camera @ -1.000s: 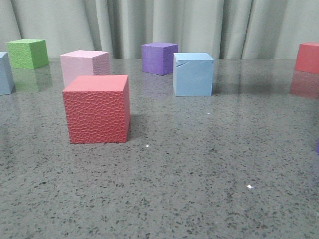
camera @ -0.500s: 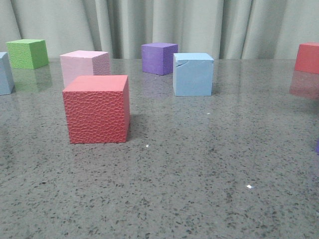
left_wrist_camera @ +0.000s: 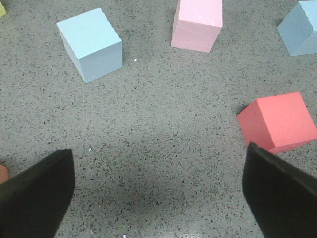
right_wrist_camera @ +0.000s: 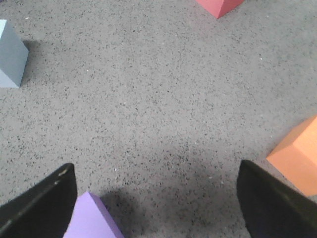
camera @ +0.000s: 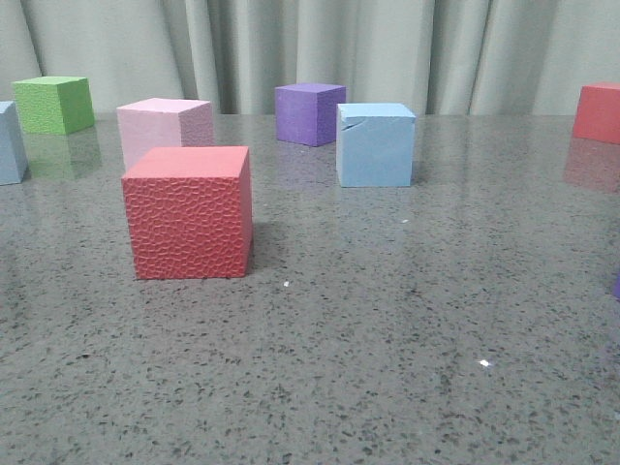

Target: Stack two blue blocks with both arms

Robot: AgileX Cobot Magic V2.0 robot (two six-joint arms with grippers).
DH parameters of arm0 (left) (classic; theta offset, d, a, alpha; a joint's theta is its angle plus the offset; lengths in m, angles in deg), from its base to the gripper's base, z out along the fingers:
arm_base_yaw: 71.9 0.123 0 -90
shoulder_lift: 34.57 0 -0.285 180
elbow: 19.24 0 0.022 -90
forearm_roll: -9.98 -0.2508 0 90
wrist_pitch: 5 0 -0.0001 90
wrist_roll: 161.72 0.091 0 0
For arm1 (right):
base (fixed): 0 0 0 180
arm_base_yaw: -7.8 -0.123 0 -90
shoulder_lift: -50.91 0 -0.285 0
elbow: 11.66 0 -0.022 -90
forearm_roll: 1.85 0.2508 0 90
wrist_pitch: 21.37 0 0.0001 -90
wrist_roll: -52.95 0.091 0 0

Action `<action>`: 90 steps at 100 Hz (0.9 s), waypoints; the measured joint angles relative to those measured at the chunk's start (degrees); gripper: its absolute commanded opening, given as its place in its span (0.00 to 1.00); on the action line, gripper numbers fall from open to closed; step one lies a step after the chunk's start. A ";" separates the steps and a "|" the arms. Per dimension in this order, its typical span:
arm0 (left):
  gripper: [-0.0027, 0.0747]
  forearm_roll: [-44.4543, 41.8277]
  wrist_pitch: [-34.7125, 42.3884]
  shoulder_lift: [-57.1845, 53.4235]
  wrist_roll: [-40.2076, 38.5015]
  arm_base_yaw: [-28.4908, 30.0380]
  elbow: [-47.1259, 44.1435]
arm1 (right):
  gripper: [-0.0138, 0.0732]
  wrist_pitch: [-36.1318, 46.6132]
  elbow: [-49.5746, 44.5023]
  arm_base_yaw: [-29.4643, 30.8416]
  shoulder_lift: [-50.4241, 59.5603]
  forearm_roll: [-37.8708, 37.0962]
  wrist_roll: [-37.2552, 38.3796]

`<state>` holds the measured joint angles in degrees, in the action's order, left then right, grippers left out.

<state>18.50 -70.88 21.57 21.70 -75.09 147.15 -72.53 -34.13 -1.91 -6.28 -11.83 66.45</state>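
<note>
Grippers first: your left gripper [left_wrist_camera: 158, 198] hangs above the speckled grey table [left_wrist_camera: 163, 139] with its two dark fingers [left_wrist_camera: 37, 196] spread wide, one at each lower corner of its wrist view, and nothing but bare table between them. Your right gripper [right_wrist_camera: 156, 203] is the same, fingers [right_wrist_camera: 277, 203] far apart and holding nothing.

Ahead of the left gripper, well beyond the fingertips and toward one side, you have a blue block [left_wrist_camera: 90, 44] standing flat on the table. A second blue block [left_wrist_camera: 300, 29] sits far ahead toward the other side, cut by the picture's edge. Between the two, equally far ahead, stands a pink cube [left_wrist_camera: 197, 24]. A red cube [left_wrist_camera: 278, 122] lies nearer, just ahead of one finger and apart from it.

From the right gripper, a blue-grey block [right_wrist_camera: 11, 53] shows far ahead at the picture's edge; you cannot tell from that view which of the blue blocks it is. A pale purple cube [right_wrist_camera: 91, 218] sits just beside one finger, partly inside the open gap. An orange cube [right_wrist_camera: 297, 156] lies just beyond the other finger, and a red cube's corner [right_wrist_camera: 220, 6] shows far ahead.

In the front view neither arm appears. One blue block [camera: 375, 143], cracked near an upper edge, stands mid-table beside a dark purple cube [camera: 309, 112]; the other blue block [camera: 12, 141] is at the left edge, near a green cube [camera: 54, 104]. The blocks are well apart, both on the table.
</note>
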 measured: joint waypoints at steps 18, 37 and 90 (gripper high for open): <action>0.88 0.00 0.00 0.00 0.00 0.00 0.00 | 0.90 -0.53 -2.61 0.00 3.51 -0.24 0.00; 0.88 0.00 0.00 0.00 0.00 0.00 0.00 | 0.90 -0.90 -3.82 0.00 5.03 -0.24 0.00; 0.88 0.00 0.00 0.00 0.00 0.00 0.00 | 0.90 -0.69 -4.29 0.00 5.27 -0.36 0.00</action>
<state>18.50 -70.88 21.57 21.70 -75.09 147.15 -73.22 -38.42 -1.91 -1.01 -12.19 66.45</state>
